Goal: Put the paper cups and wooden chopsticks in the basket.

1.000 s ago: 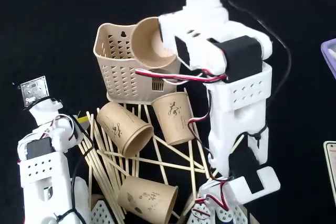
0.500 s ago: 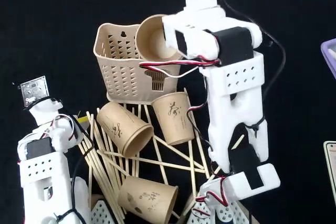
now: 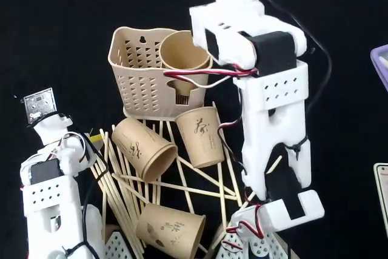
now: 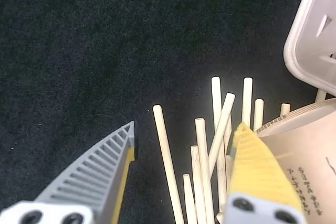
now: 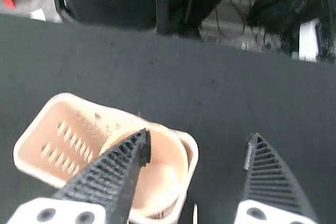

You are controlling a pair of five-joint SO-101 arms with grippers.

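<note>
One paper cup (image 3: 183,53) is seen standing in the basket (image 3: 136,83), with the right gripper (image 5: 199,141) spread wide and empty above it (this drop is judged finished). Three more cups (image 3: 145,148) and the wooden chopsticks (image 3: 124,177) are scattered on the table (image 3: 60,40), so another pickup is called for. The left gripper (image 4: 186,127) is held parted over the stick ends.
</note>
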